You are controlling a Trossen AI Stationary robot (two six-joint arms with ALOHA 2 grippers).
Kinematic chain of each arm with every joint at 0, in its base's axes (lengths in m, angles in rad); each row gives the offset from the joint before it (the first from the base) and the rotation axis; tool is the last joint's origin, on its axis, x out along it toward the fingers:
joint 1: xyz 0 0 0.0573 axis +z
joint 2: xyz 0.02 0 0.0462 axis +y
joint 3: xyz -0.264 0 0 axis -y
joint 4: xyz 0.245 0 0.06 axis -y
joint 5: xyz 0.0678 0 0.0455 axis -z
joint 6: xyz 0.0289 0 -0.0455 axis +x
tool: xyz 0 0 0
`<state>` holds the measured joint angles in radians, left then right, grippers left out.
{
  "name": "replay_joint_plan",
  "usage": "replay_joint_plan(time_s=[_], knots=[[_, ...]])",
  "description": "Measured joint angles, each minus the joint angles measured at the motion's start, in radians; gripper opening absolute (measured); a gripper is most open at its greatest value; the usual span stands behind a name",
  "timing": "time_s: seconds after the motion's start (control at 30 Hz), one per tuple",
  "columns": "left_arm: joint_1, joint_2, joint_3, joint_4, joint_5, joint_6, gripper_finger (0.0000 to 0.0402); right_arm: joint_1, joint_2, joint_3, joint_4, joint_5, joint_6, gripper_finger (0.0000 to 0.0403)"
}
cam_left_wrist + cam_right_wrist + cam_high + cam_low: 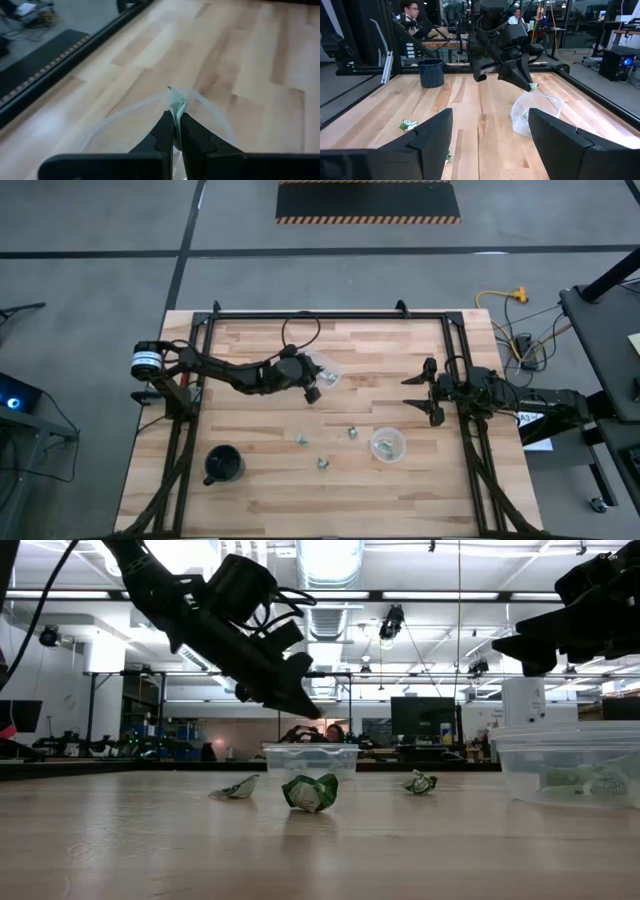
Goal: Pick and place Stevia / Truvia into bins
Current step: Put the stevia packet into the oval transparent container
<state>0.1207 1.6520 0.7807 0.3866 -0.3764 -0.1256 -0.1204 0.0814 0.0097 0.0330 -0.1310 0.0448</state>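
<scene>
The left gripper [529, 80] is pinched tight on one green packet [177, 107]. The packet's top sticks up past the fingertips [167, 125] in the left wrist view. The gripper hangs just above the far cup [535, 117], near the cup's edge. From the right wrist view this cup stands flat on the table, so its mouth faces straight up.

The step now looks like the drop. To do it well, the gripper should sit right over the cup's open mouth, not over the rim. It should go low, so the light paper does not float away. Then the jaws should open slowly. The cup is thin, so a bump could knock it over. The gripper should not touch it.

The right gripper [428, 392] waits at the right side of the table [250, 490]. Its jaws are wide open and hold nothing.

The near cup [388, 444] already has green packets inside. Three more packets lie loose on the table: one [300, 440], a second [353, 432] and a third [322, 463]. They sit to the left of the near cup. A black mug [224, 465] stands apart, near the left front.
</scene>
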Motion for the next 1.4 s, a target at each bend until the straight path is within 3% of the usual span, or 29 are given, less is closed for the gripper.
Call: replay_joint_plan(time_s=[0.2,0.73,1.4], knots=[[0.001,0.029,0.000,0.007,-0.062,-0.026,0.0001,0.000,0.000,0.000,0.000,0.000,0.000,0.0248],[0.002,0.060,0.005,0.025,-0.045,-0.025,0.0006,0.000,0.000,0.000,0.000,0.000,0.000,0.0246],[0.002,0.060,0.006,0.025,-0.042,-0.015,0.0145,0.000,0.000,0.000,0.000,0.000,0.000,0.0246]])
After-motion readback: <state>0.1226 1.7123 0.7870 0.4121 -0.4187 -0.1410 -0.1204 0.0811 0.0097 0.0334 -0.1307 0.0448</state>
